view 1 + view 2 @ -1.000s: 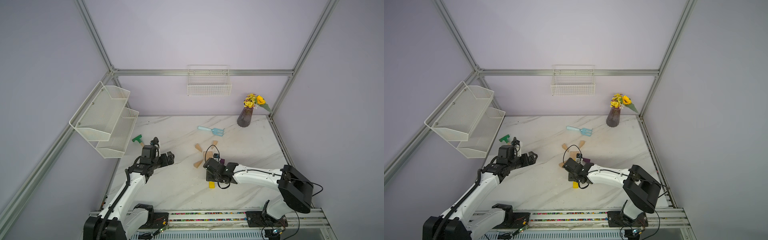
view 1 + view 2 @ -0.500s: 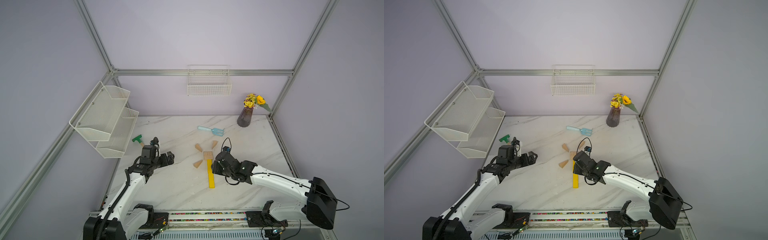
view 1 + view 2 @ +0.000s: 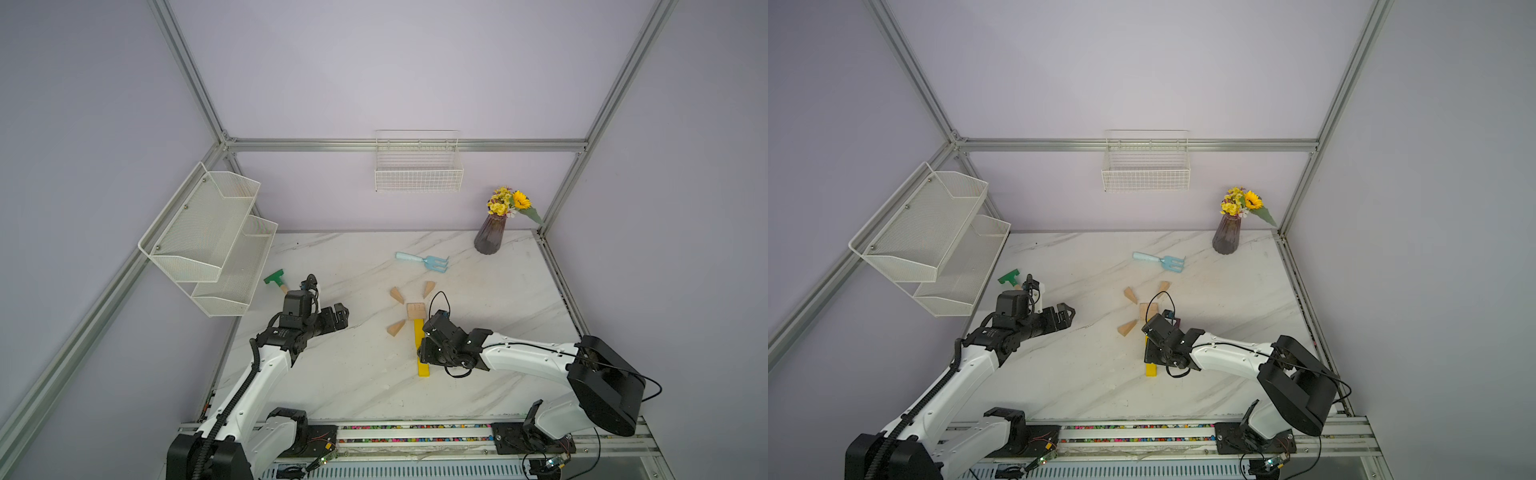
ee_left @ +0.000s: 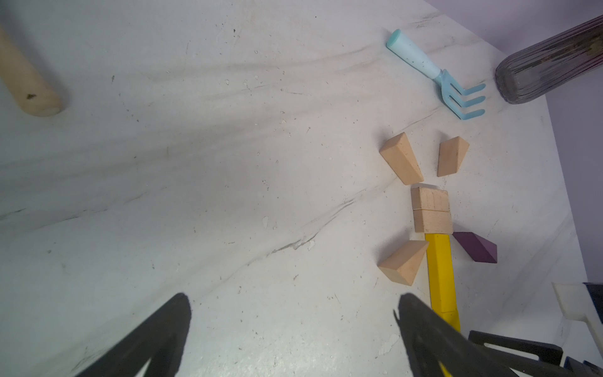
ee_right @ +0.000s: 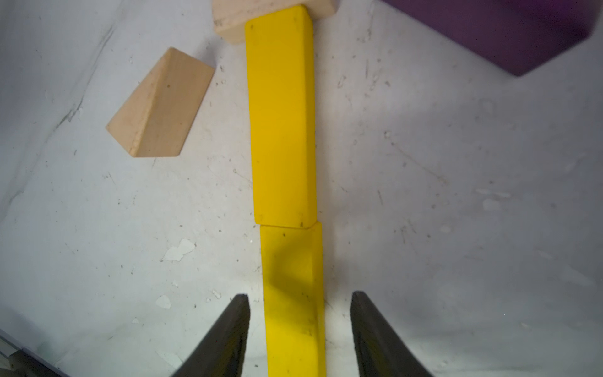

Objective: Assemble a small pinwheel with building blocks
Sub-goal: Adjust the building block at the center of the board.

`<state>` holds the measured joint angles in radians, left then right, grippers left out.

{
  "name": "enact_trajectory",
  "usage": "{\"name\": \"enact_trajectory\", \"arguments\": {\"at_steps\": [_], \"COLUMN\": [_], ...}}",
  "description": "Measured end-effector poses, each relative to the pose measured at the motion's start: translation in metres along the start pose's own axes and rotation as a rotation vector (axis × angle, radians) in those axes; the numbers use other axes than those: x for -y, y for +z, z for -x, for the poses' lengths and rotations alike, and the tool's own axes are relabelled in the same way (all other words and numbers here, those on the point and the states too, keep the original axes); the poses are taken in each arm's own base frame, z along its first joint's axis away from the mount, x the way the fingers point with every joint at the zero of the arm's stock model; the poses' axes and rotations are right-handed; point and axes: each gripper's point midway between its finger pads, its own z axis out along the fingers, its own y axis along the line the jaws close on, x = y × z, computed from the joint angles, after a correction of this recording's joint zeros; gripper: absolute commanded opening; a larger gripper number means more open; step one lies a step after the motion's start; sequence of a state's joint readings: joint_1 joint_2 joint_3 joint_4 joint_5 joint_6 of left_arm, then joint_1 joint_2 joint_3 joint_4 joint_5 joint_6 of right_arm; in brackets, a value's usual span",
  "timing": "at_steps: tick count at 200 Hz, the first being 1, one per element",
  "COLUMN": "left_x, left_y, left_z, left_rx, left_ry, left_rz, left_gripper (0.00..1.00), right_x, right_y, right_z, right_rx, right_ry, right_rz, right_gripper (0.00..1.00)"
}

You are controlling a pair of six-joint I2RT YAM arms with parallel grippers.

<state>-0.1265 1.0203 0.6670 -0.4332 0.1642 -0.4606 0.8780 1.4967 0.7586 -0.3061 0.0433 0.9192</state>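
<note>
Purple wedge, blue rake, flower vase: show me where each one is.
purple wedge (image 4: 476,247), left wrist view, middle of its top face.
blue rake (image 3: 423,261), in a top view, where the handle meets the head.
flower vase (image 3: 490,236), in a top view, middle of its ribbed body.

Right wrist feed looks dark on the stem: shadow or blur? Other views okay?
Right wrist view: shadow, not blur, on the yellow bar nearest the right gripper; its edges are sharp; only the purple wedge at the corner is soft. Left wrist view: the vase looks stretched at the edge. Both top views: even light, no glare.
</note>
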Motion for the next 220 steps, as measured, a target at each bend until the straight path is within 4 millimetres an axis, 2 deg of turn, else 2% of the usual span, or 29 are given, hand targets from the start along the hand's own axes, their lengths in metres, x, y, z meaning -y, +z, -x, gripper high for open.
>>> {"name": "enact_trajectory", "arguments": {"at_steps": [120,220], "left_x": [-0.002,-0.002], "left_y": [0.002,0.002], "left_z": [-0.003,-0.003], "left_rx": [-0.006,-0.004], "left_ry": [-0.001,-0.001], "left_rz": [0.002,0.001], "left_gripper": [1.00,1.00], "right_x": [-0.011,-0.007], "right_y": [0.005,0.002], "right_z": [-0.002,-0.001], "right_rx": [-0.013,-0.003], "right_ry": [-0.001,-0.005], "right_rz": [0.045,0.024], "right_gripper": [0.47,0.48]}}
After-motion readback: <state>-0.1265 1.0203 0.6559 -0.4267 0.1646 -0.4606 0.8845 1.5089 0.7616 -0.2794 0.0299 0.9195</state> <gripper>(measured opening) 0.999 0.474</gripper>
